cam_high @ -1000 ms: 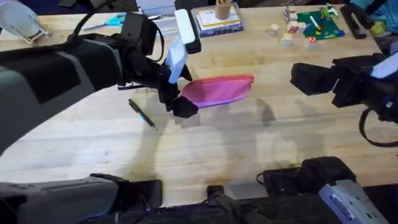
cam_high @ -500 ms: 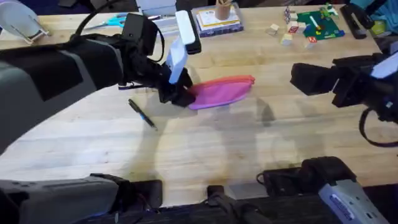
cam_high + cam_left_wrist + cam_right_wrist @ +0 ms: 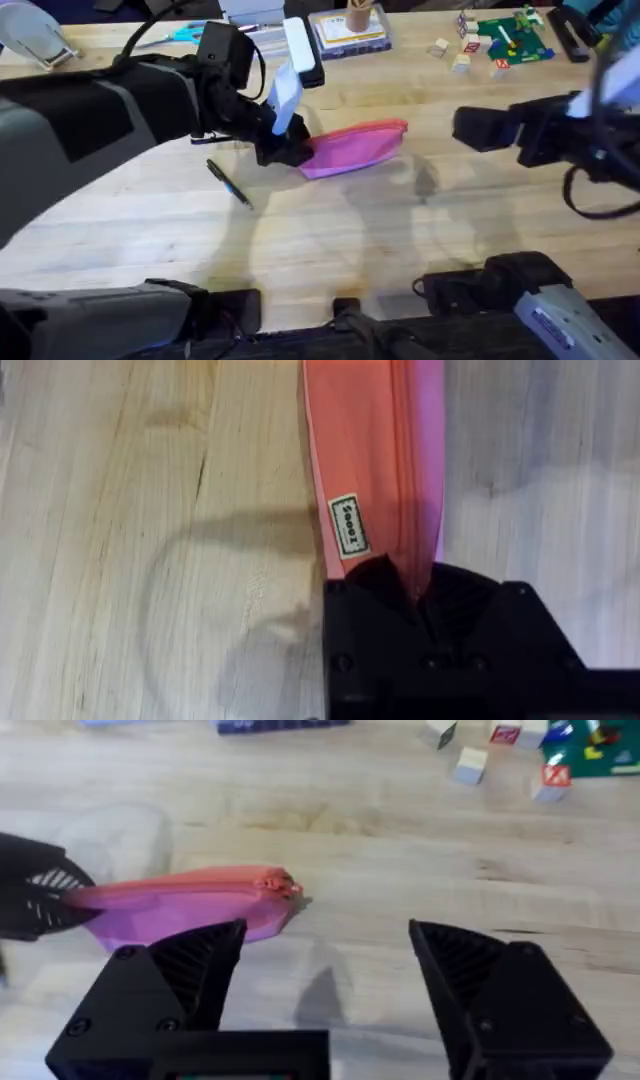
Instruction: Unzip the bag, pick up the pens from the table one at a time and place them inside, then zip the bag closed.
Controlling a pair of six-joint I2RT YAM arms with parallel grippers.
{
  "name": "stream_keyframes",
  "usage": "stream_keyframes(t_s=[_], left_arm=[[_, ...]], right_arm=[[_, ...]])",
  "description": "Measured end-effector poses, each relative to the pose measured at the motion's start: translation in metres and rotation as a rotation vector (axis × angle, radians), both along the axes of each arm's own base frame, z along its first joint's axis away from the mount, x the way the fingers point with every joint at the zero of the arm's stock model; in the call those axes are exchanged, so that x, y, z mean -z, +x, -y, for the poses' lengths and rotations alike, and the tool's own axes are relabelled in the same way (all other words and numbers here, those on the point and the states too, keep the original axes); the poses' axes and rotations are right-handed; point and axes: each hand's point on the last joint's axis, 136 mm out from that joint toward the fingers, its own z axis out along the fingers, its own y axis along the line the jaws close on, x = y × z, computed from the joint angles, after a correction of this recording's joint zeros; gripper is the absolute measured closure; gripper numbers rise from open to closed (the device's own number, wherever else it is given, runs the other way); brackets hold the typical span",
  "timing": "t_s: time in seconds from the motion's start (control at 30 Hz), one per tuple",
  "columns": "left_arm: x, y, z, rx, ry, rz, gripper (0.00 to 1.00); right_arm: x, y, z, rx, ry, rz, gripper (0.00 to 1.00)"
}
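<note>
My left arm reaches across to mid-table, its gripper (image 3: 285,150) low and clamped on the end of the bag (image 3: 355,147). My right arm hangs off to the right, its gripper (image 3: 325,975) raised above the table with fingers spread wide.

A green block board (image 3: 512,40) and a book stack (image 3: 350,33) line the far edge — light shines from overhead.

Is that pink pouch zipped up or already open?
It looks zipped shut: the bag's orange-red zipper runs as one closed line, with no gap. The end under the left gripper is hidden.
</note>
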Motion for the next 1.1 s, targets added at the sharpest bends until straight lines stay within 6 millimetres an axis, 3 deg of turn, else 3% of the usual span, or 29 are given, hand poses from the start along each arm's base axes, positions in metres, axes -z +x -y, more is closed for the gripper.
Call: stream_keyframes(t_s=[0.23,0.43,0.73,1.1], left_arm=[[0.000,0.000,0.000,0.000,0.000,0.000,0.957],[0.000,0.000,0.000,0.000,0.000,0.000,0.957],[0.000,0.000,0.000,0.000,0.000,0.000,0.958],[0.000,0.000,0.000,0.000,0.000,0.000,0.958]], right_arm=[[0.026,0.014,-0.016,-0.158,-0.046,-0.115,0.005],[0.036,0.035,-0.020,-0.407,-0.276,-0.121,0.005],[0.068,0.046,-0.022,-0.799,-0.611,-0.120,0.005],[0.094,0.047,-0.047,-1.112,-0.622,-0.054,0.004]])
